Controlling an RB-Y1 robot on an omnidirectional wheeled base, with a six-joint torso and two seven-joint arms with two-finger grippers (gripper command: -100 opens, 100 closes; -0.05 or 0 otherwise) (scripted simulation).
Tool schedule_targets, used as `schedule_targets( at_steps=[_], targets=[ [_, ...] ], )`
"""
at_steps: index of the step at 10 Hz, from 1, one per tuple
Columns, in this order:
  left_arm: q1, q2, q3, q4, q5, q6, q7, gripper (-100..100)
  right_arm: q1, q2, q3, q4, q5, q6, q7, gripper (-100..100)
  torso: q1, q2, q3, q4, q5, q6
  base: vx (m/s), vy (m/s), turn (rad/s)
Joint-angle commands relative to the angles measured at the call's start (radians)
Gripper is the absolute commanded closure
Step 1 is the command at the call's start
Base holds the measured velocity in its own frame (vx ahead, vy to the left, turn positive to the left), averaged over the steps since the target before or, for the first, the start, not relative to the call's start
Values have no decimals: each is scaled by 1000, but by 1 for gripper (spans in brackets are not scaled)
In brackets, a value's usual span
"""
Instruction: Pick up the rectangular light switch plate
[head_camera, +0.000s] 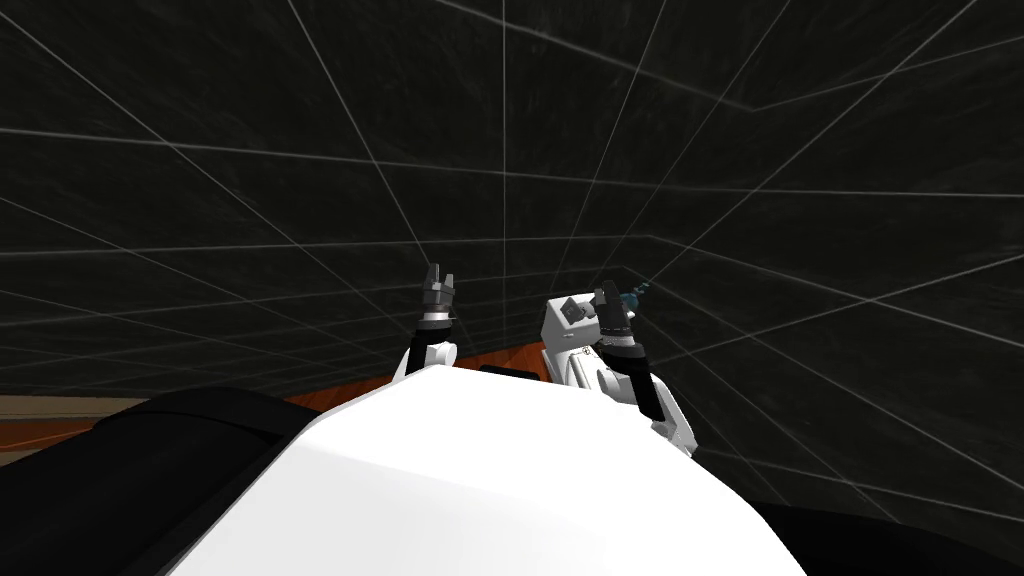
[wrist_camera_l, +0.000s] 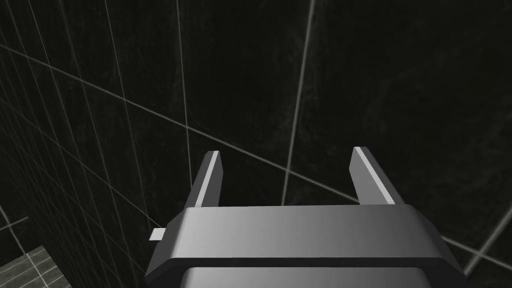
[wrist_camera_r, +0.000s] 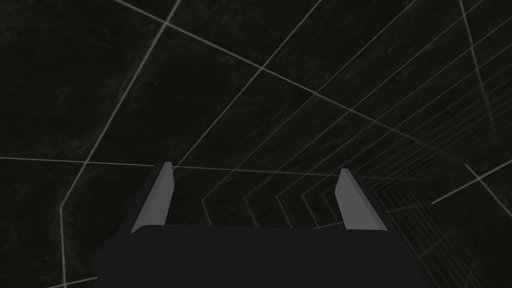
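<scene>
Two tools are standing raised ahead of the chest and facing a dark tiled wall: the left tool and the right tool, set apart from each other. Both are standing with fingers spread wide and nothing between them, and neither is touching the wall. One small pale rectangle, which I am judging to be the plate, is showing on the wall just beside the left tool's dark body, back from the fingertips and off to the outer side of one finger, not ahead of the gap. Its identity is remaining uncertain, since it is showing too small to make out any switch or screws, and its long axis is not readable for the same reason. A small teal object is sitting close beyond the right tool; what it is I am unable to tell. On this evidence the left arm is lying nearer to the plate, and the reach is not yet lined up. In my judgement the coming move is calling for the left tool to be drawn back and swung toward that side until the plate is lying between the fingers. The main risk I am noting is the fingers scraping the wall, because the plate is appearing to sit flush against it, leaving little edge to pinch.
</scene>
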Motion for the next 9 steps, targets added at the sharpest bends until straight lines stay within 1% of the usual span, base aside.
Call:
schedule_targets(
  at_steps=[1,2,3,4,5,6,7,8,9],
  targets=[
    [0,0,0,0,0,0,0,0,-5,-50,6,11,-23,17,-13,-100,0,0,0,0,0,0,54,-19,118],
    [0,0,0,0,0,0,0,0,-5,-77,6,11,-23,17,-13,-100,0,0,0,0,0,0,51,-22,61],
    [0,0,0,0,0,0,0,0,-5,-86,6,11,-23,17,-13,-100,0,0,0,0,0,0,22,-13,-4],
    [0,0,0,0,0,0,0,0,-10,-127,12,21,-43,32,-23,-100,0,1,1,0,0,0,41,-18,122],
    [0,0,0,0,0,0,0,0,-10,-154,12,21,-43,32,-23,-100,0,1,0,0,0,0,41,-20,92],
    [0,0,0,0,0,0,0,0,-16,-183,18,32,-64,48,-34,-100,0,1,0,0,0,0,65,-24,146],
    [0,0,0,0,0,0,0,0,-16,-213,18,32,-64,48,-34,-100,0,-1,0,0,0,0,56,-29,63],
    [0,0,0,0,0,0,0,0,-16,-224,18,32,-64,48,-34,-100,0,-1,0,0,0,0,20,-13,-21],
    [0,0,0,0,0,0,0,0,-21,-263,25,42,-85,64,-45,-100,1,1,1,0,0,0,40,-8,125]
  ],
)
